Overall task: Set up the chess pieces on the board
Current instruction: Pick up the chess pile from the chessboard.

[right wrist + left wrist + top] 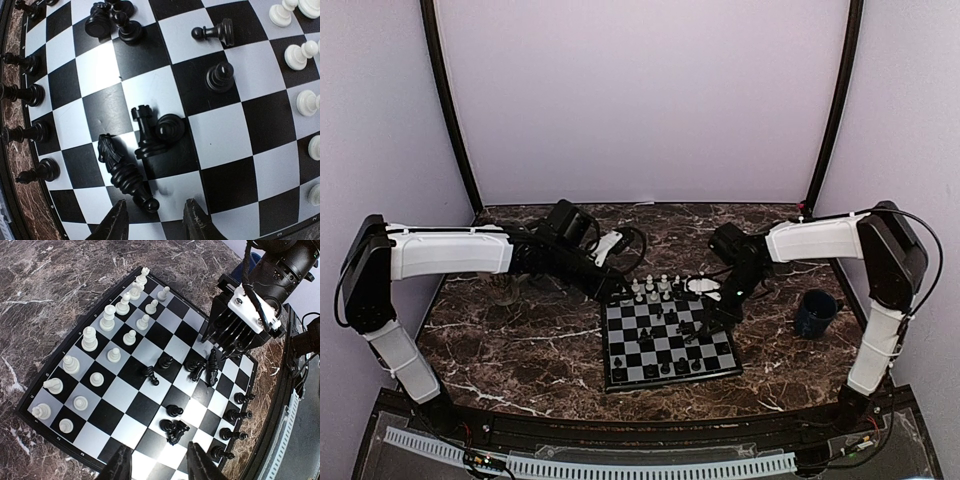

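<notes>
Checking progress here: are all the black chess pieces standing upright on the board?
No, several black pieces lie on their sides on the board.

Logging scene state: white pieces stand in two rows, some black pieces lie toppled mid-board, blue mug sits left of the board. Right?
One error: the top view shows the blue mug right of the board. The white pieces in two rows and toppled black pieces are correct.

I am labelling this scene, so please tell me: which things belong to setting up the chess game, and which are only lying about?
Belong to the job: small chessboard of black and silvery-grey checks; tiny white chess pieces; tiny black chess pieces, several fallen over.
Only lying about: dark blue mug right of the board; what looks like a clear glass left of it.
</notes>
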